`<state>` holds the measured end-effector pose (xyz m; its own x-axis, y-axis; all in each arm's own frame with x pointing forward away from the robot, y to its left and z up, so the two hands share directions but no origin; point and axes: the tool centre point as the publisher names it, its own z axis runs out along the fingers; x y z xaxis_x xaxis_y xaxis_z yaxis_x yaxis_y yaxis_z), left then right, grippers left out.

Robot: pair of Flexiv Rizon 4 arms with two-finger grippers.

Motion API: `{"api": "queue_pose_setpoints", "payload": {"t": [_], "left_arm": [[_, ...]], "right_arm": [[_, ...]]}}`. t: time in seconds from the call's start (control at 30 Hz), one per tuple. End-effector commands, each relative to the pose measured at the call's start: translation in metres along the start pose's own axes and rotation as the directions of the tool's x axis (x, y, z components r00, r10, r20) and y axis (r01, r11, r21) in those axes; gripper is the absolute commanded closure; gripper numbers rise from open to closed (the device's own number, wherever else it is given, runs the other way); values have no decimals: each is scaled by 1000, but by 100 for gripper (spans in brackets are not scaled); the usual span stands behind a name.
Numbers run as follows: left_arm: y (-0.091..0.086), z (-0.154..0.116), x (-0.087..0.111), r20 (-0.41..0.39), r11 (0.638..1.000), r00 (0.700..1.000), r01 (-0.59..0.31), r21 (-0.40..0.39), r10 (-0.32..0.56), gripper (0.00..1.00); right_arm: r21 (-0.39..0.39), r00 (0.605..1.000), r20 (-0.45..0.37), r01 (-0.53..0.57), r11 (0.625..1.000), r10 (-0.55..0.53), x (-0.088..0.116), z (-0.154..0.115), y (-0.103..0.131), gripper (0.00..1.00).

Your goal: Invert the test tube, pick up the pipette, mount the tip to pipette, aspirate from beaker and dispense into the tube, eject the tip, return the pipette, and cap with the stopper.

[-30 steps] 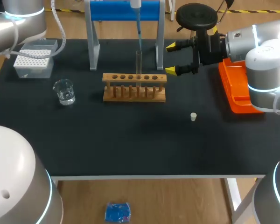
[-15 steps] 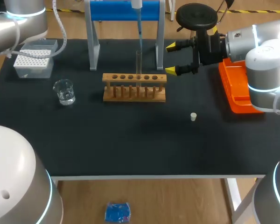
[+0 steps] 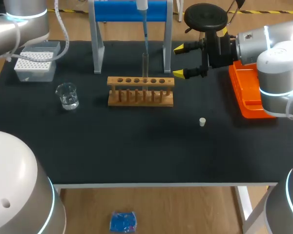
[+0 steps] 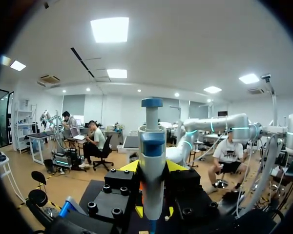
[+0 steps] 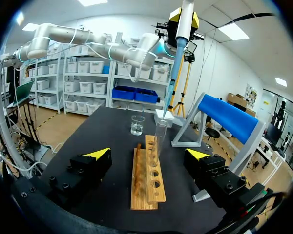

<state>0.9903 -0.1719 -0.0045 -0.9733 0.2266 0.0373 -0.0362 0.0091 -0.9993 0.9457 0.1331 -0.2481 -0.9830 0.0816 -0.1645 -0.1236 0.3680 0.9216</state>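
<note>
The pipette (image 3: 144,22) hangs upright above the wooden rack (image 3: 140,91), its blue tip pointing down at the mouth of the clear test tube (image 3: 145,66) that stands in the rack. In the left wrist view my left gripper (image 4: 152,168) is shut on the pipette (image 4: 152,165), a yellow finger on either side of it. From the right wrist view the left gripper holds the pipette (image 5: 180,29) high over the tube (image 5: 159,136). My right gripper (image 3: 181,61) stands open and empty just right of the rack. The white stopper (image 3: 202,122) lies on the mat, and the beaker (image 3: 67,95) stands at the left.
A tip box (image 3: 35,64) sits at the back left. The blue pipette stand (image 3: 129,12) rises behind the rack. An orange tray (image 3: 246,92) lies at the right edge under my right arm.
</note>
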Motion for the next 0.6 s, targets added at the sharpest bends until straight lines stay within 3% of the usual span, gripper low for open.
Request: {"api": "queue_pose_setpoints", "payload": {"t": [0.03,0.6], "left_arm": [[2,-2,1,2,1000,1000,1,2,-1,100],[9,-3,1,2,1000,1000,8,13,-8,100]], "right_arm": [[-1,1000,-1,0,1000,0,0,0,0,0],[-1,1000,-1,0,1000,0,0,0,0,0]]}}
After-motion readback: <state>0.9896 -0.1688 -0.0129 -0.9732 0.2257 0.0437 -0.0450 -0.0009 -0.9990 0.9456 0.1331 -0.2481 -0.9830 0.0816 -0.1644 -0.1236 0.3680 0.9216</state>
